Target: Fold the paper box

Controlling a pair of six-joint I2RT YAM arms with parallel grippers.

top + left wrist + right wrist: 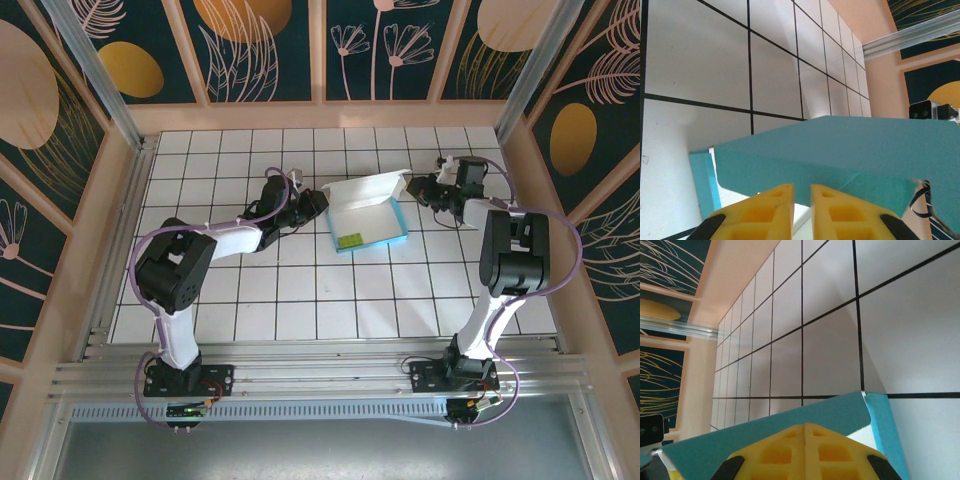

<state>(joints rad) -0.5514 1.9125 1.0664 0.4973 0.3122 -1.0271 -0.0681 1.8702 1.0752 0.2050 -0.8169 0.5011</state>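
A white tiled table point(250, 300) with black grid lines lies in the middle, evenly lit. Dark teal wall panels point(270, 50) with gold discs and pale line-drawn plants, framed in peach wood, stand from nine through twelve to three o'clock. Aluminium rails point(320, 375) cross at six o'clock.

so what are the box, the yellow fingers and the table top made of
paper box: thin card, matte, turquoise outside and white inside; it holds sharp creases and has thin edges.
left fingers: yellow and matte, likely moulded or printed plastic, with ribbed hollow cells.
table: smooth white surface with a black grid and a slight sheen; could be tile or printed board, hard to tell.
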